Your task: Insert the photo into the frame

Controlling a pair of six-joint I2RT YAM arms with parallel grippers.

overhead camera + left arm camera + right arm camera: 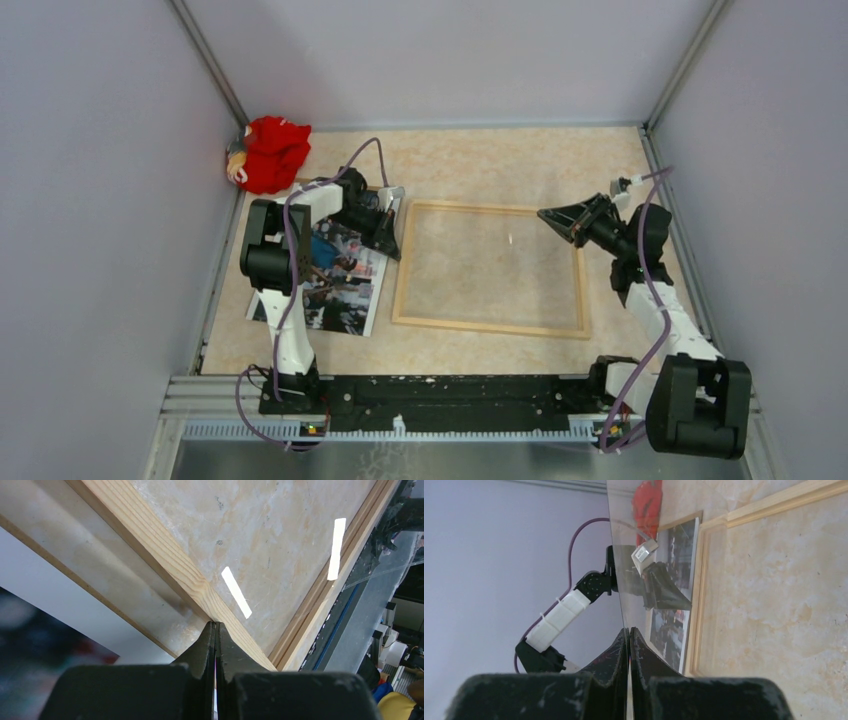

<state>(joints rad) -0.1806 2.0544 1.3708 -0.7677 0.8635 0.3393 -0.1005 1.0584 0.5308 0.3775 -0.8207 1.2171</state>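
Top external: beige marbled table (pixel 480 165), lilac walls (pixel 100 200); left claw (pixel 393 240) and right claw (pixel 545 217) shut at the frame (pixel 488 326), holds unclear.

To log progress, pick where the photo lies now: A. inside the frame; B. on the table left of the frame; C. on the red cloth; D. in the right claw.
B: the photo lies print up on the table beside the left rail of the frame.

Lab cell: plain panel walls (pixel 100 200)
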